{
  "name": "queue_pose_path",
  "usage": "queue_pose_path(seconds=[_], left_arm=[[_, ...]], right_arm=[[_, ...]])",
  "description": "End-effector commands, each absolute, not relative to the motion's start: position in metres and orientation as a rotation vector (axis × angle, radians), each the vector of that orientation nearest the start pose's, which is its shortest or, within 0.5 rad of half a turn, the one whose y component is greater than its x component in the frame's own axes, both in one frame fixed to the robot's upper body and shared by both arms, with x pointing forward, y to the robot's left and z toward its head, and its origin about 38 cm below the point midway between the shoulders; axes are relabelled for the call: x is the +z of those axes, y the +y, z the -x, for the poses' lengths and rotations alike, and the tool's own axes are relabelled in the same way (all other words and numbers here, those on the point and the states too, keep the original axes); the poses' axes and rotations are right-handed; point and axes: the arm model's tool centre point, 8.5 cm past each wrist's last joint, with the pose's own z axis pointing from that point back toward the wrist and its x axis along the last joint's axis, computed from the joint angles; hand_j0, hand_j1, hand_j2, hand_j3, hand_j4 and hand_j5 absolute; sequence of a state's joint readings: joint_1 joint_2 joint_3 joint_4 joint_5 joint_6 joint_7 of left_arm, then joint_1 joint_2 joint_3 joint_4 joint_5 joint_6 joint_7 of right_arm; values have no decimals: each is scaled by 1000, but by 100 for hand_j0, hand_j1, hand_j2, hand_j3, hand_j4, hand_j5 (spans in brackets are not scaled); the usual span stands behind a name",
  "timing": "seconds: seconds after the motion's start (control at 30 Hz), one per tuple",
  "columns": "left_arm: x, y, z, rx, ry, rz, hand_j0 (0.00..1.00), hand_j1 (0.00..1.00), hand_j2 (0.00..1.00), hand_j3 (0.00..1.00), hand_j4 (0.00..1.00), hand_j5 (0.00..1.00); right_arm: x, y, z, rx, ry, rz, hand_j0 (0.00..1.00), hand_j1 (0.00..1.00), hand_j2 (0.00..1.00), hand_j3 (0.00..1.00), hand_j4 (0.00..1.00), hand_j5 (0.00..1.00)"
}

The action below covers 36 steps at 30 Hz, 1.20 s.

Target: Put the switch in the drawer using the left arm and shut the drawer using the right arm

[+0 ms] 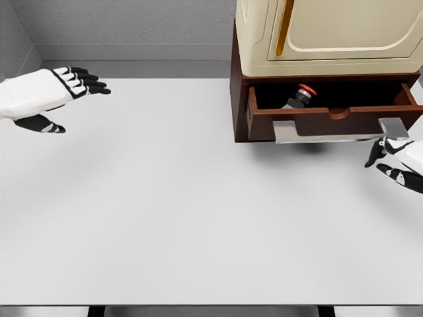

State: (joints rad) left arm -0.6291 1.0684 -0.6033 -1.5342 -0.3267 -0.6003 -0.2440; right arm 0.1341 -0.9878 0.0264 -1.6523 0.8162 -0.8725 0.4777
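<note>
Switch (303, 96) already lies in the open drawer (330, 113), tilted, red cap up toward the back, dark body sloping down-left. So the placing half looks done; closing is what's left.

Left hand (56, 89) hangs well off at far left above the surface (165, 211), fingers (89, 80) spread flat, thumb out below, holding nothing. Prob. parked there to keep clear of the drawer and right arm's path.

Right hand (396, 158) sits at the right edge, just below and beside the right end of the drawer's metal handle (337, 132). Its fingers look loosely curled toward the handle end, no grip on anything. Whether a fingertip touches the handle: can't tell, too close to the frame edge. Placement makes sense for a push: the drawer front faces the robot, so the hand needs to get in front of it and press away.

Drawer is pulled out from the brown base of the cabinet (330, 33); cream upper part w/ a gold strip sits above.

Hidden/cut off: right arm and most of the palm run out of frame; cabinet top and right side cropped; switch's lower body is behind the drawer front; drawer interior is dark, so exact resting spot unclear. Shadow under the handle hides the gap to the surface.
</note>
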Motion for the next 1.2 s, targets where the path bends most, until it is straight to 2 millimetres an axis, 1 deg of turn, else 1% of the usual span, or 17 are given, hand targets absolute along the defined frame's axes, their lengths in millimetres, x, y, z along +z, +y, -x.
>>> queue_pose_path(seconds=[0.0,0.3,0.63,0.9,1.17], left_arm=[[274,355,-418,-1979,-1585,-598,100,100,100,100,100,100],[274,356,-418,-1978,-1583,-599,100,100,100,100,100,100],[273,356,-418,-1978,-1583,-599,100,100,100,100,100,100],[273,356,-418,-1975,-1583,-599,100,100,100,100,100,100],[273,356,-418,-1977,-1581,-600,100,100,100,100,100,100]], right_arm=[[201,-418,-316,1393,-1707,466,46,46,46,46,46,46],[208,-416,-318,1399,-1727,472,46,46,46,46,46,46],[211,-414,-319,1396,-1740,475,46,46,46,46,46,46],[218,-415,-326,1398,-1754,499,46,46,46,46,46,46],[224,-399,-339,1436,-1792,500,46,46,46,46,46,46]])
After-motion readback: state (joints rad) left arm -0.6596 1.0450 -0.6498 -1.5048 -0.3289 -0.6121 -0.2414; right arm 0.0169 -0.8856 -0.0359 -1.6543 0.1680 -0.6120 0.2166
